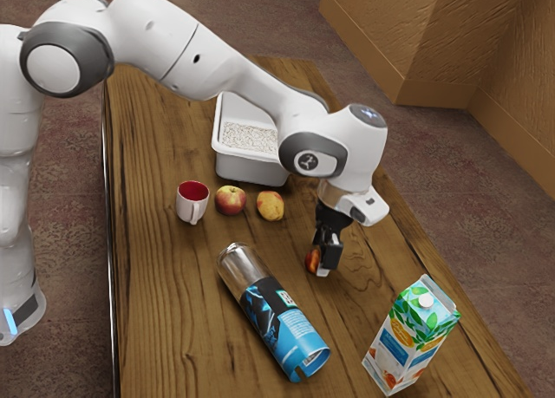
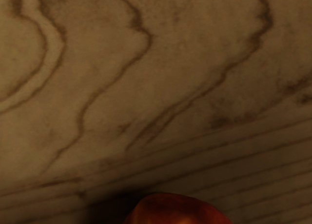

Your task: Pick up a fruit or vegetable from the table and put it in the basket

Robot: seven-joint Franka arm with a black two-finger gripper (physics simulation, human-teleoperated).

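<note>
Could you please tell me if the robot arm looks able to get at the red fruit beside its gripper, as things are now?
Probably yes. The gripper is low over the table, right at the red fruit, and the carton stands apart from them.

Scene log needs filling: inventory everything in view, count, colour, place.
Red-orange fruit: 1, at the jaws
Apple: 1, red-yellow, beside mug
Yellow-red fruit: 1, beside apple
Mug: 1, whitish, red inside, upright
Basket: 1, light grey, behind apple
Cylindrical container: 1, blue-black-silver, lying down
Carton: 1, blue-white-green-orange, upright, table's near end
Table: 1, brown wood
Floor: 1, reddish-brown
Panelling: brown, beyond table
Arm: 1, white-grey, over table
Jaws: 1 pair, black, low over table
</note>
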